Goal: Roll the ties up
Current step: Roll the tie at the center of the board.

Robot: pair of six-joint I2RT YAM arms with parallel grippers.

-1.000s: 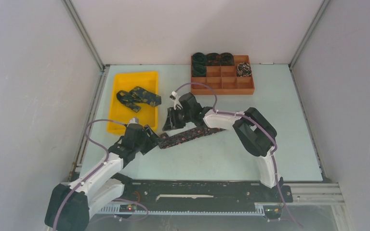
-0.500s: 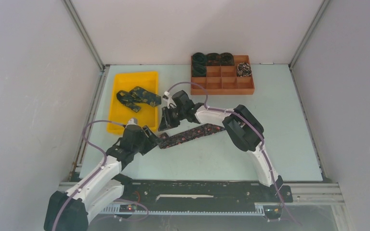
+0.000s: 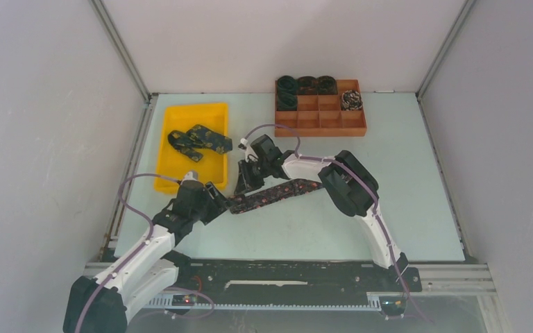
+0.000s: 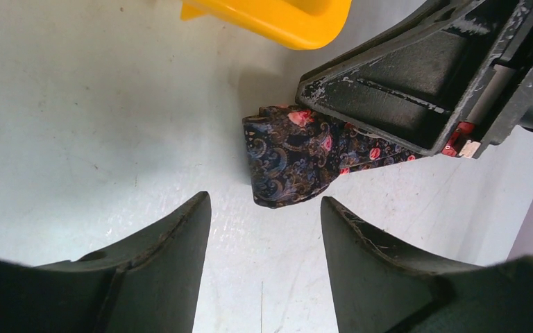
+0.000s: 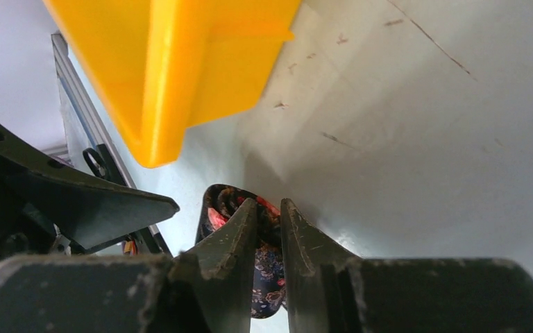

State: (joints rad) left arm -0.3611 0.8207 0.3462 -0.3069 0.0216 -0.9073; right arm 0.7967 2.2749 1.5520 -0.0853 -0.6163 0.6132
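Observation:
A dark tie [image 3: 277,192] with red specks lies as a long band on the table, running from my left gripper toward the right arm. Its near end [image 4: 291,156] lies just beyond my left gripper [image 4: 264,205], which is open with nothing between its fingers. My right gripper [image 5: 269,205] is shut on that same end; the fabric [image 5: 267,274] shows between its fingers and curls over one fingertip [image 5: 239,218]. In the top view the right gripper [image 3: 245,186] stands over the tie's left end, close to the left gripper [image 3: 221,198].
A yellow tray [image 3: 212,114] at the left holds a loose tie [image 3: 198,139]; its corner [image 5: 180,62] is close to both grippers. An orange compartment box [image 3: 333,125] at the back holds several rolled ties [image 3: 305,85].
My right gripper has narrowed its fingers onto the tie's end and come down onto it from above. The left arm has hardly moved and its fingers stay apart.

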